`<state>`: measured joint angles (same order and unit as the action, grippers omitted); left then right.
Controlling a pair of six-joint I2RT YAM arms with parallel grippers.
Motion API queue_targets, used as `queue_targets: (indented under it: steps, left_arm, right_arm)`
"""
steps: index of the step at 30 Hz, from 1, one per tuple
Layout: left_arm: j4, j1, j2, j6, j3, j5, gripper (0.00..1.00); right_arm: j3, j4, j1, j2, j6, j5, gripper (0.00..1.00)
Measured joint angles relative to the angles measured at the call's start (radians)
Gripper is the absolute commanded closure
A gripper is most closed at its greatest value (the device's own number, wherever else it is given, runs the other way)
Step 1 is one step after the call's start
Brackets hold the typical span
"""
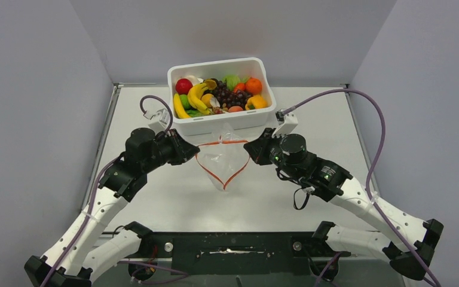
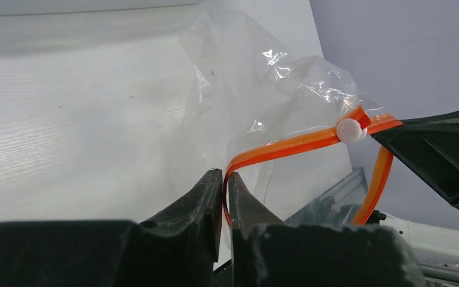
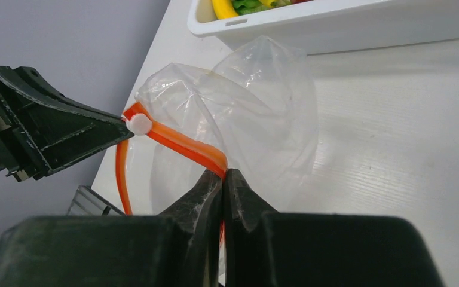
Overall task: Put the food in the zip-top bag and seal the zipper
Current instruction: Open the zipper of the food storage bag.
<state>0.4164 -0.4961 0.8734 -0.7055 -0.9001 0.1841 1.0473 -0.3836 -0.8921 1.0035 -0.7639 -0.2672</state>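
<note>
The clear zip-top bag (image 1: 222, 160) hangs empty between my two grippers, just in front of the tub. Its orange zipper (image 1: 214, 174) is spread wide open in a heart shape. My left gripper (image 1: 196, 153) is shut on the zipper's left side (image 2: 287, 145), its fingertips (image 2: 226, 174) pinching the strip. My right gripper (image 1: 246, 147) is shut on the zipper's right side (image 3: 182, 142), pinching it at the tips (image 3: 223, 173). A white slider (image 2: 350, 130) sits on the strip about midway between the grippers. The food lies in the tub: bananas (image 1: 196, 95), grapes (image 1: 230, 95), a pepper (image 1: 257, 102).
The white tub (image 1: 215, 125) stands at the back centre of the table, touching or nearly touching the bag's far side. It also holds a red apple (image 1: 183, 85) and an orange (image 1: 253, 85). Grey walls close in the table on the left, right and back.
</note>
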Motion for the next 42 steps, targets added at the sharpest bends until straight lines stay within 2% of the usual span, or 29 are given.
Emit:
queue_targets:
  steps: [4, 7, 13, 21, 32, 40, 42]
  left_arm:
    - [-0.021, 0.039, 0.000, -0.001, 0.007, 0.072, 0.66]
    - [-0.103, 0.047, -0.013, -0.030, 0.051, 0.165, 0.50]
    - [-0.322, 0.047, -0.036, -0.114, 0.199, 0.336, 0.39]
    - [-0.395, 0.047, 0.024, -0.053, 0.206, 0.407, 0.38]
    - [-0.322, 0.047, 0.087, 0.081, 0.157, 0.257, 0.38]
    - [-0.404, 0.047, 0.092, 0.059, 0.154, 0.323, 0.37]
    - [-0.415, 0.047, 0.101, 0.055, 0.155, 0.328, 0.40]
  right_arm:
    - [-0.048, 0.033, 0.005, -0.005, -0.025, 0.006, 1.00]
    - [-0.061, 0.058, 0.008, 0.014, -0.042, 0.013, 1.00]
    - [-0.062, 0.113, 0.008, 0.044, -0.087, 0.017, 1.00]
    - [-0.060, 0.152, 0.008, 0.121, -0.114, 0.029, 1.00]
    - [-0.054, 0.179, 0.008, 0.194, -0.143, 0.059, 1.00]
    - [-0.049, 0.211, 0.008, 0.246, -0.161, 0.085, 1.00]
    - [-0.045, 0.212, 0.008, 0.251, -0.161, 0.090, 1.00]
